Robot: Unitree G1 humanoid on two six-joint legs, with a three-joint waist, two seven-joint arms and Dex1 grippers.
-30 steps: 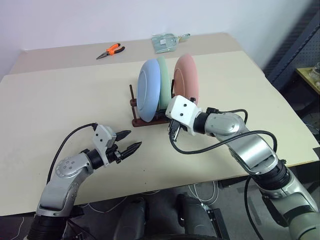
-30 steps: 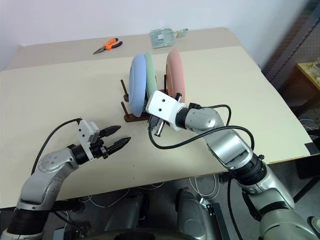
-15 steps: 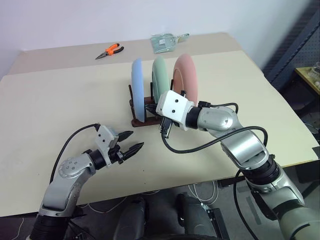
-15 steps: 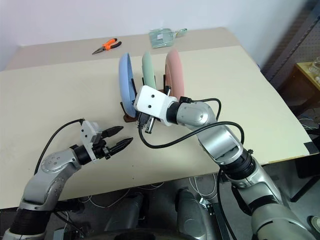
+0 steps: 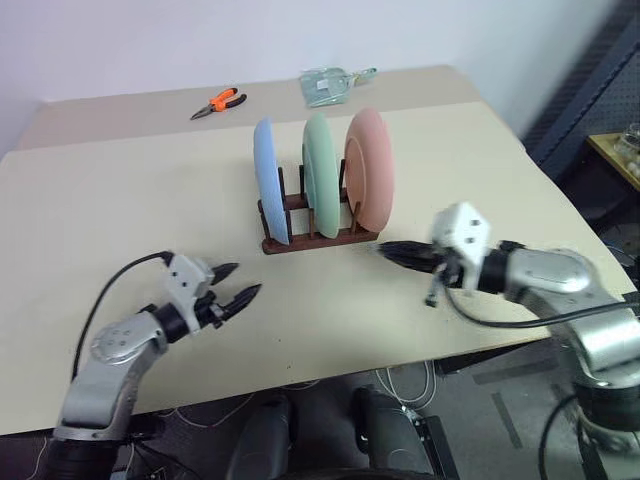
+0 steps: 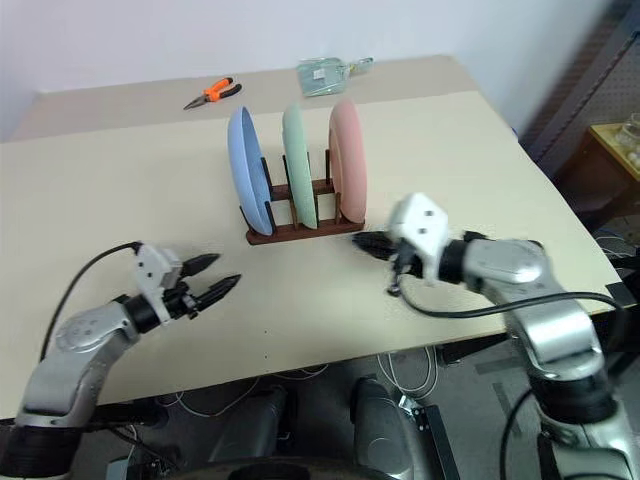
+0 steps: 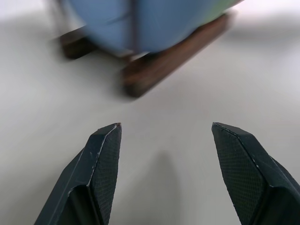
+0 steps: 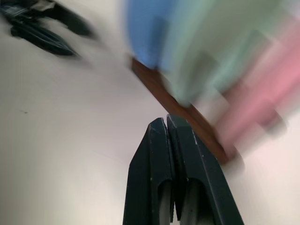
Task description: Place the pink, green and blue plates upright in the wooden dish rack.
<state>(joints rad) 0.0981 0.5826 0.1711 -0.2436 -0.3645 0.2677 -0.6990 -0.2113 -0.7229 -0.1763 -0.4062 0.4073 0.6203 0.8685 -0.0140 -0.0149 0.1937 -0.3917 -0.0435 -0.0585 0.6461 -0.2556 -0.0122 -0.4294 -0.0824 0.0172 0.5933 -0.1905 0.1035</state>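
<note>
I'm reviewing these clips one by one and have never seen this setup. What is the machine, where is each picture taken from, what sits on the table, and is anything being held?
This is a humanoid robot with two arms. Two pictures come from its head, looking down over the table; the other two come from cameras on its wrists. The blue plate, green plate and pink plate stand upright in the wooden dish rack. Farther back lie orange-handled pliers and a clear bag. The left gripper is open and empty; the right gripper is shut on nothing, near the rack.
</note>
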